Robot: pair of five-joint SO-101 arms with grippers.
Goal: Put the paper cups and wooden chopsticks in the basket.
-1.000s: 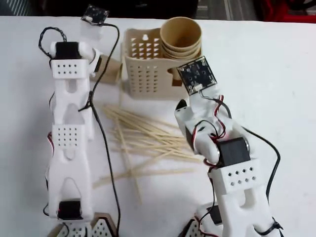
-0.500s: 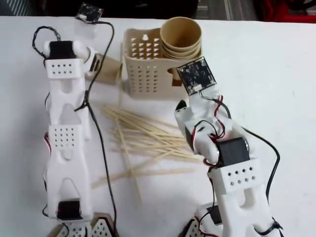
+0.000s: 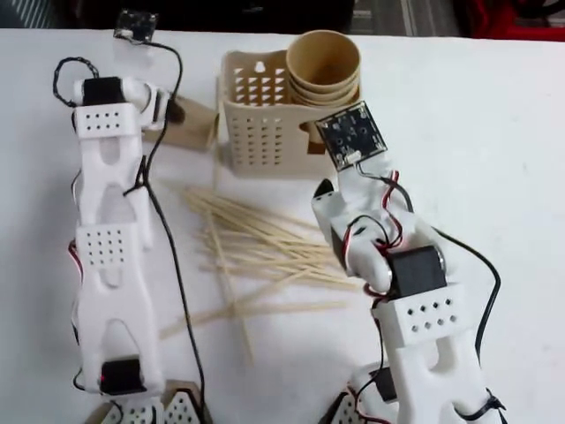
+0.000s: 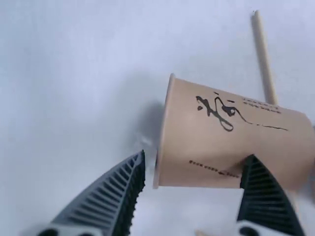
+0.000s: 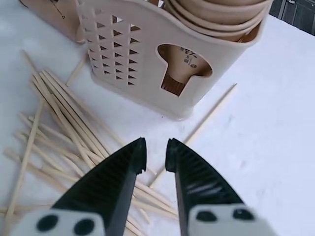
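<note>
At the upper left of the high view a paper cup [image 3: 194,124] lies on its side on the white tabletop [image 3: 494,132]. We see the left claw [image 4: 196,156] spread open astride it, not clamped. Just to the right, the perforated basket [image 3: 256,119] stands upright and holds a stack of paper cups [image 3: 323,62]. Wooden chopsticks [image 3: 265,247] lie scattered mid-frame, below the basket. The right claw [image 5: 155,147] hangs over them, barely parted and empty.

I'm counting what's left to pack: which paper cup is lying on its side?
The lone cup on the table beside the basket, between the fingers of the left gripper; the other cups stand stacked upright inside the basket.
</note>
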